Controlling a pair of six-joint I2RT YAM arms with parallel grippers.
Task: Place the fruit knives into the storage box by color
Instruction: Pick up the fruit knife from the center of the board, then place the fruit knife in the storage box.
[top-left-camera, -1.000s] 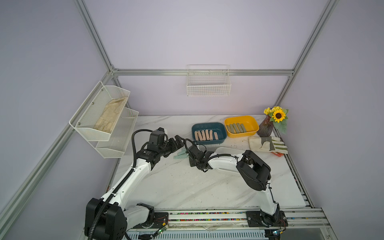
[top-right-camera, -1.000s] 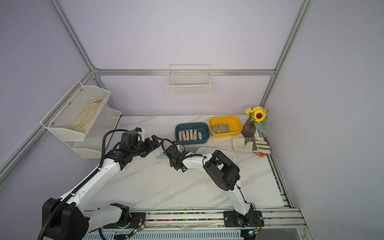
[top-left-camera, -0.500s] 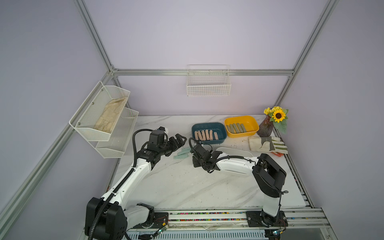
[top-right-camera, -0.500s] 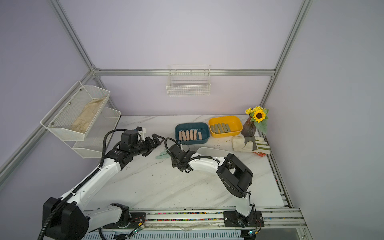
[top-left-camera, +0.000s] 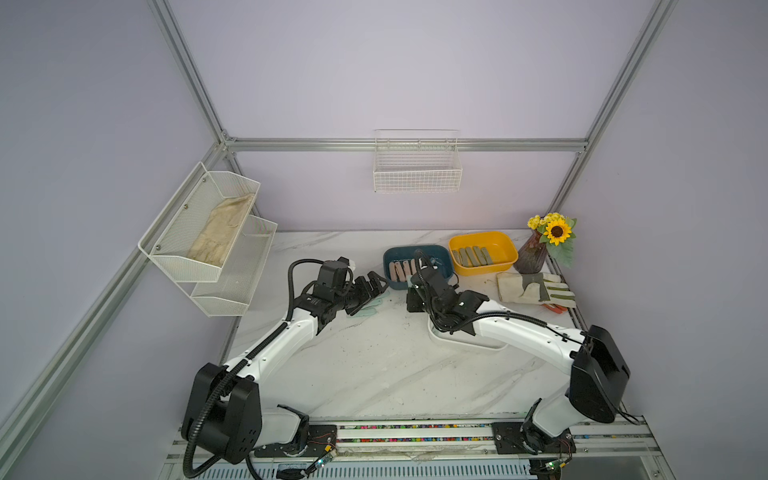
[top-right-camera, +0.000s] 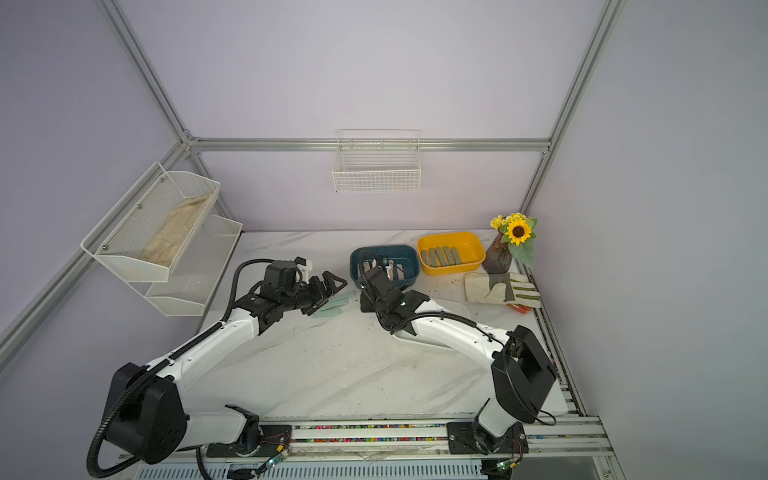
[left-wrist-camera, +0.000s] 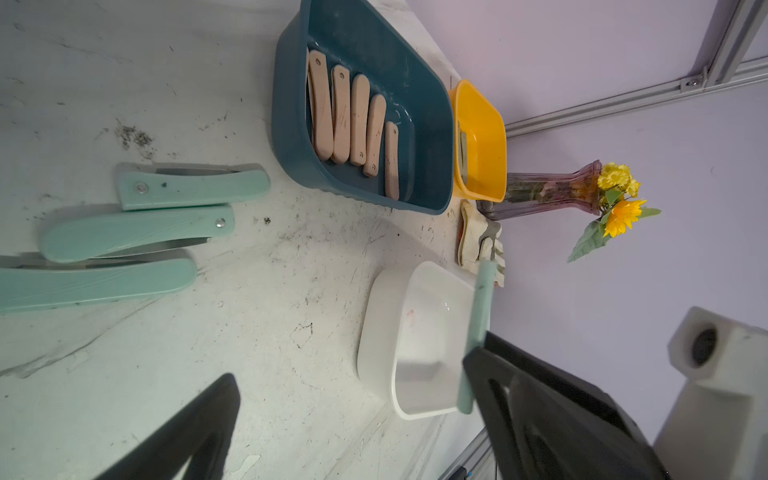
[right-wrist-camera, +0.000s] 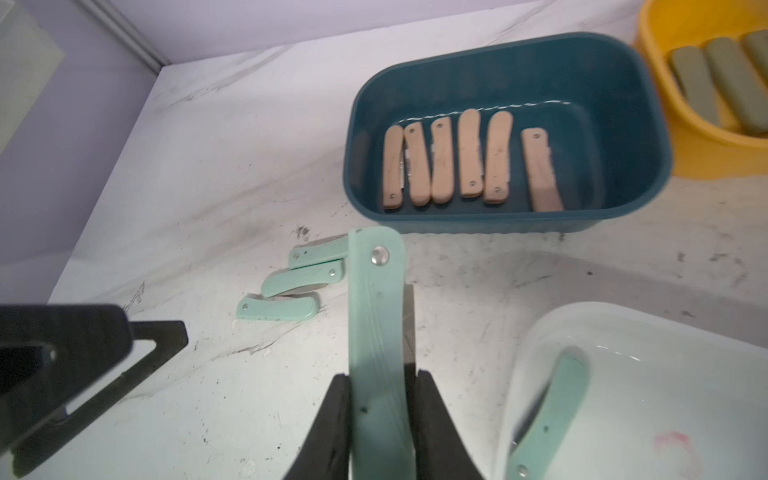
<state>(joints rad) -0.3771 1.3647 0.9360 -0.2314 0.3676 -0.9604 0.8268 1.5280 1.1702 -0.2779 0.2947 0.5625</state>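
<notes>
My right gripper (right-wrist-camera: 382, 376) is shut on a mint green fruit knife (right-wrist-camera: 376, 307), held above the table beside the white storage box (right-wrist-camera: 623, 328). One mint knife (right-wrist-camera: 552, 411) lies in that box. Three more mint knives (left-wrist-camera: 137, 232) lie side by side on the marble, also seen in both top views (top-left-camera: 368, 305) (top-right-camera: 338, 301). My left gripper (top-left-camera: 376, 286) hovers open just over them, holding nothing. Several peach knives (right-wrist-camera: 469, 153) fill the blue box (right-wrist-camera: 640, 137). Several olive knives (top-left-camera: 471, 256) lie in the yellow box (top-left-camera: 505, 249).
A striped work glove (top-left-camera: 532, 286) and a vase of sunflowers (top-left-camera: 540, 245) sit at the right edge. A two-tier mesh rack (top-left-camera: 208, 232) hangs on the left wall and a wire basket (top-left-camera: 417, 166) on the back wall. My right forearm crosses over the white box (top-left-camera: 465, 343).
My right gripper has drawn back to the right from the pile with a mint knife in it, and its elbow has swung out to the right. The left gripper has moved a little to the right.
</notes>
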